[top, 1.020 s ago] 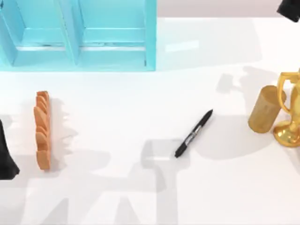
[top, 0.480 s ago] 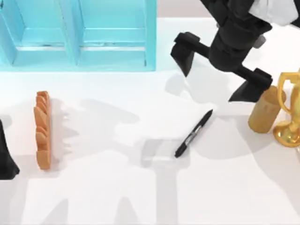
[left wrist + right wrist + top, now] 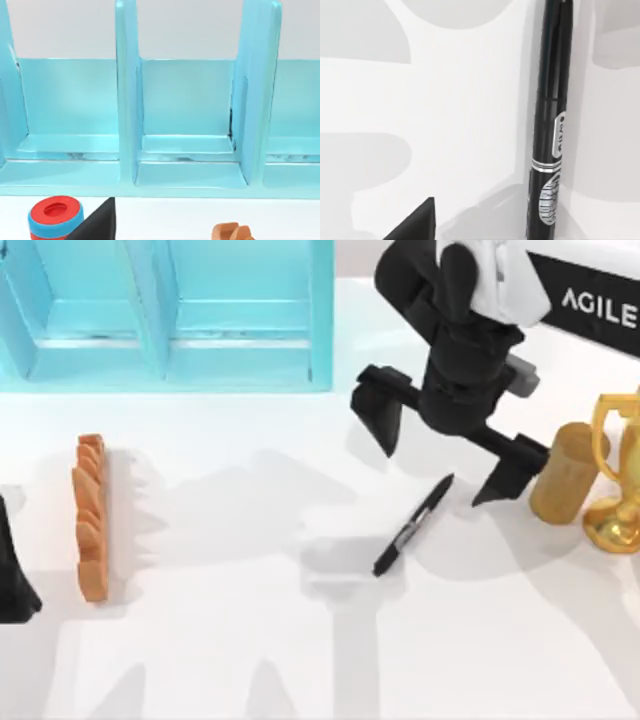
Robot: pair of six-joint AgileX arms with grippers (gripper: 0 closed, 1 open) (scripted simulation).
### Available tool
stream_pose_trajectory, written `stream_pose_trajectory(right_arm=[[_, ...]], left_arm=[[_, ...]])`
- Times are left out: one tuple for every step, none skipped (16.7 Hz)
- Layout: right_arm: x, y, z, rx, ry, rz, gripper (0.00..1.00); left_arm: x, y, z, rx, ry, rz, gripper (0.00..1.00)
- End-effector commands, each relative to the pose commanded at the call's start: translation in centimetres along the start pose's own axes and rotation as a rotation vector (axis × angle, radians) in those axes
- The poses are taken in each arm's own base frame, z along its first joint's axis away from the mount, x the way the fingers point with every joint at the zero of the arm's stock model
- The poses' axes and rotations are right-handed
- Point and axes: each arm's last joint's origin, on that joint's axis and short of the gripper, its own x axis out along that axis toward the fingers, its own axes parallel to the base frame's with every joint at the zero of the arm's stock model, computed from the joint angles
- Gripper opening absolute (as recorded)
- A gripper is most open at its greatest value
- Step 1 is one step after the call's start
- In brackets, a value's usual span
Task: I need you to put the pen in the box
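1. Our left gripper [image 3: 12, 580]: parked at the table's left edge; finger state cannot be told.
2. Box [image 3: 165, 315]: top left.
3. Pen [image 3: 413, 526]: lying on the table, just below our right gripper [image 3: 445, 445], fingers wide apart.

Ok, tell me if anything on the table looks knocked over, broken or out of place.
Nothing stands out. The pen lies flat and whole on the table, and the right pincer hovers open above it.
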Motion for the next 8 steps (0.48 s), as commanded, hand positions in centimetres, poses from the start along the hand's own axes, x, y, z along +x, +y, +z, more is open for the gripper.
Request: stream_pose_trajectory(right_arm=[[0.0,0.0,0.0,0.0,0.0,0.0,1.0],[0.0,0.0,0.0,0.0,0.0,0.0,1.0],[0.0,-0.1,0.1,0.002,-0.001,0.0,1.0],[0.1,-0.1,0.1,0.001,0.0,-0.001,1.0],[0.6,0.0,0.1,0.001,0.001,-0.002,1.0],[1.4,0.1,0.1,0.0,0.002,-0.004,1.0],[2.4,0.1,0.1,0.0,0.002,-0.003,1.0],[3.6,0.2,0.2,0.0,0.0,-0.001,1.0]], left_arm=[[0.0,0.0,0.0,0.0,0.0,0.0,1.0],[0.0,0.0,0.0,0.0,0.0,0.0,1.0],[0.0,0.0,0.0,0.0,0.0,0.0,1.0],[0.0,0.0,0.0,0.0,0.0,0.0,1.0],[0.0,0.0,0.0,0.0,0.0,0.0,1.0],[0.0,0.0,0.0,0.0,0.0,0.0,1.0],[0.0,0.0,0.0,0.0,0.0,0.0,1.0],[0.0,0.0,0.0,0.0,0.0,0.0,1.0]])
